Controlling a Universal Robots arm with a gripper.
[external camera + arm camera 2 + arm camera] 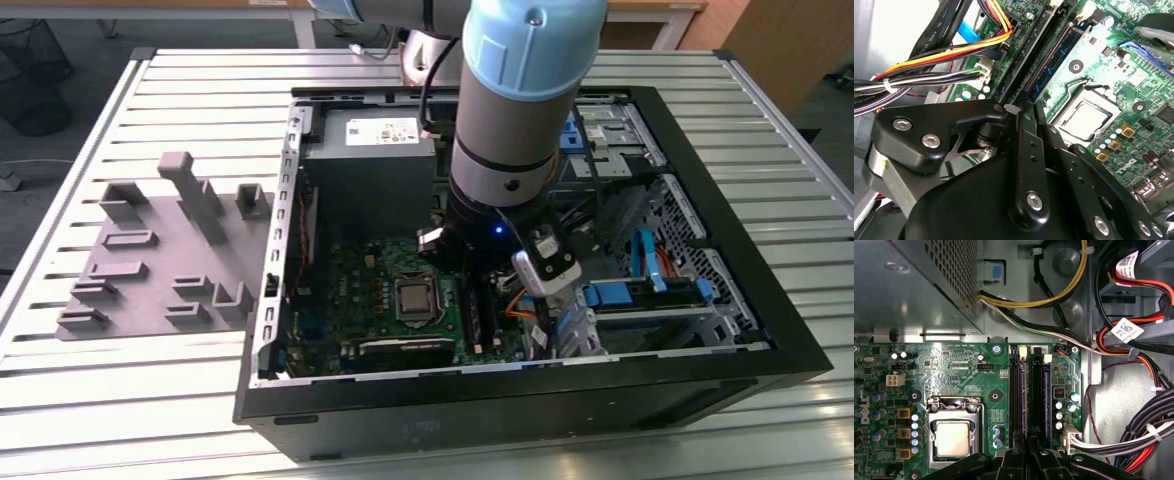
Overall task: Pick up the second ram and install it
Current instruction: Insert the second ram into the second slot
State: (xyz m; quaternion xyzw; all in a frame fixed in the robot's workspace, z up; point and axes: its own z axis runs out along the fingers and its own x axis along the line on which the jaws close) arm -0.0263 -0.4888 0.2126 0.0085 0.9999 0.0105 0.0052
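The second ram (1056, 60) is a thin blue-green stick with dark chips, standing edge-on in a motherboard slot among the black slot rails (1026, 55). In the first wrist view it shows as a narrow blue line (1046, 400) beside the rails. My gripper (1026, 107) hangs directly over the near end of those slots with its black fingers nearly shut; in the first wrist view it (1027, 452) sits just above the rails. Whether the fingertips touch the stick cannot be told. The arm (514, 150) reaches straight down into the open computer case.
The processor socket (954, 435) lies beside the slots. Cable bundles (1134, 430) run close on the other side, and the power supply box (914, 285) stands beyond. The black case wall (787, 340) rings the board. A grey moulded fixture (160, 250) sits outside, at the exterior view's left.
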